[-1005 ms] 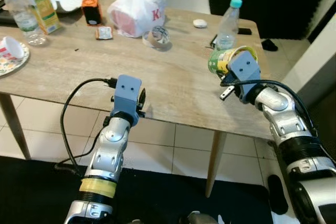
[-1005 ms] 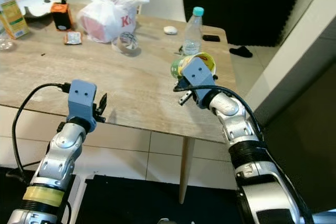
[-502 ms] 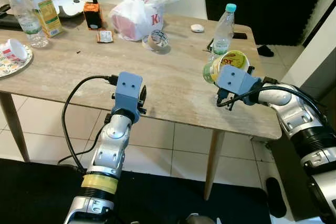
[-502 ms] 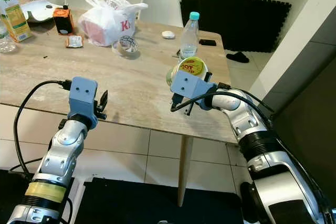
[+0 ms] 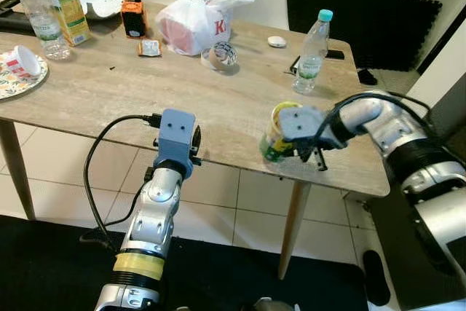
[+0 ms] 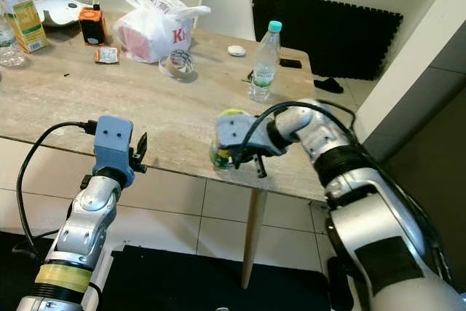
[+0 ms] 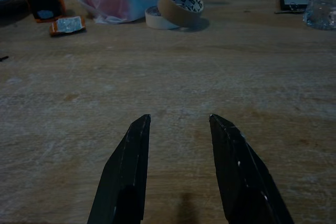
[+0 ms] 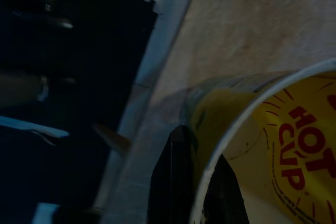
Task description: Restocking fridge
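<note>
At the near edge of the wooden table, toward five o'clock from its middle, your right gripper is clamping a yellow-and-green noodle cup. Your wrist camera is showing one black finger pressing against the cup's outer wall just under its white rim, with red "HOT CUP" lettering on the yellow lid. You are holding the cup roughly upright, right above the table's front edge; whether its base is touching the wood cannot be told.

Your left gripper is hovering low over the bare tabletop at about seven o'clock, its two fingers spread moderately apart with nothing between them. A black cable is looping from that wrist down toward the floor.

Out at one o'clock from the cup, a clear water bottle with a teal cap is standing upright, with a dark phone lying just beyond it. At eleven o'clock a roll of tape is leaning beside a knotted white plastic bag. Farther left are an orange box, a small foil packet, a juice carton, another bottle and a patterned plate carrying a tipped cup. A small white object is resting near the far edge.
</note>
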